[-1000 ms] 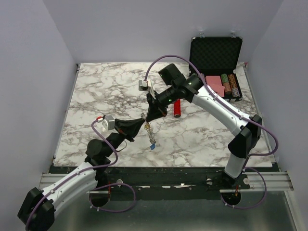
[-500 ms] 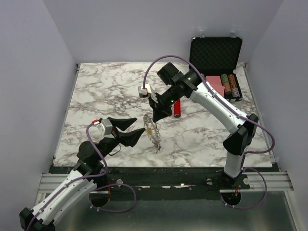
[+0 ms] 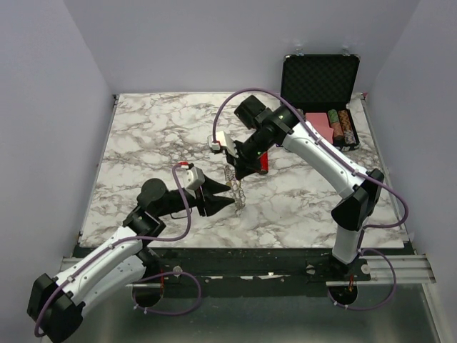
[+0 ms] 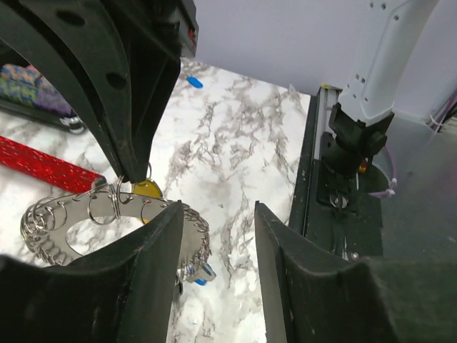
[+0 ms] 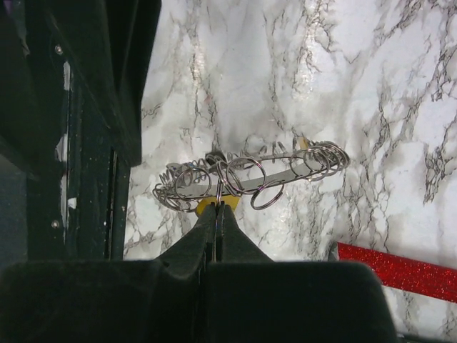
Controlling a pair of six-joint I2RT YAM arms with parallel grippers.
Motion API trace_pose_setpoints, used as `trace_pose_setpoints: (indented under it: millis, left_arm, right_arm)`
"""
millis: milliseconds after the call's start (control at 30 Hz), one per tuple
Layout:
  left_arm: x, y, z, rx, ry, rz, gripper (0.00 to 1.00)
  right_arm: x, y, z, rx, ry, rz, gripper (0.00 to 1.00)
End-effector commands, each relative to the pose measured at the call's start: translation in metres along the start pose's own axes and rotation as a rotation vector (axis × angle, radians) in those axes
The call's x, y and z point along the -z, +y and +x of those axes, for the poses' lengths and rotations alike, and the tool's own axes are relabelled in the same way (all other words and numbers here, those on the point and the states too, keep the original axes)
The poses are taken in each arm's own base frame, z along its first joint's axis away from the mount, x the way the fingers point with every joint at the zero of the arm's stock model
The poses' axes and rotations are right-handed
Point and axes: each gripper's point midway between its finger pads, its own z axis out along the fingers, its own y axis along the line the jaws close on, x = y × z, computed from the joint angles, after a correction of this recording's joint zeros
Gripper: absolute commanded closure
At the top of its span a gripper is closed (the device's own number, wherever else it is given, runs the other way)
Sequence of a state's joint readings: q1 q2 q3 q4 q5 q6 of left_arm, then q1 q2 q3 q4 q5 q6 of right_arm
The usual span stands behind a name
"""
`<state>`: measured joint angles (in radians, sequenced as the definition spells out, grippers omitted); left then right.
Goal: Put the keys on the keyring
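Fingers first: my right fingers (image 5: 200,243) are squeezed tight on one small wire loop of the keyring (image 5: 314,158). They hold it up in the air over the worktop (image 3: 143,143), near the middle. My left fingers (image 4: 143,257) are spread apart with nothing between them. One of them sits just beside the ring's rim, and I cannot tell if it touches. A yellow key (image 4: 146,189) hangs on the ring right by the pinch. A blue key (image 4: 202,271) seems to hang from the low side, so I think two keys are on already. One more small blue thing (image 4: 194,82) lies flat on the worktop, well apart from the ring. It looks like a key to me, so I think that one is left to do. I see no other loose keys, but my arms hide some of the marble. For moving, the red cylinder (image 3: 263,163) lies just beside the right fingers, so I would not swing low that way. The front edge (image 3: 235,246) of the worktop is near my left arm, and a dropped key could slip off there. The black case (image 3: 321,78) with the chips (image 3: 341,127) is well apart, in the back right corner. I see bare marble on the left and at the back.
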<state>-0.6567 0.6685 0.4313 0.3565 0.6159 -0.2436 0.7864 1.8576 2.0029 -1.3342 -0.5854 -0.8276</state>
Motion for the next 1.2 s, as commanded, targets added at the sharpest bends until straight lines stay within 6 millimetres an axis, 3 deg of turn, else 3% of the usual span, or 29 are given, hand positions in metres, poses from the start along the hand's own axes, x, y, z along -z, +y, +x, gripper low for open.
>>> trace_pose_setpoints:
  millis: [0,533,967,1167]
  left_arm:
    - [-0.011,-0.011,0.001,-0.01,-0.005,0.122,0.51]
    - [-0.018,0.031,0.022,-0.026,0.068,-0.065,0.42]
    - [-0.021,0.043,0.017,-0.052,0.056,-0.116,0.38]
    - [-0.024,0.036,0.012,-0.074,0.031,-0.065,0.44]
  right_arm:
    - [0.011,0.03,-0.001,-0.012,-0.007,-0.069,1.0]
    - [0.012,0.039,-0.003,-0.012,-0.034,-0.1,1.0]
    - [0.01,0.046,-0.003,-0.01,-0.053,-0.13,1.0]
    - [0.006,0.047,0.0,-0.012,-0.046,-0.146,1.0]
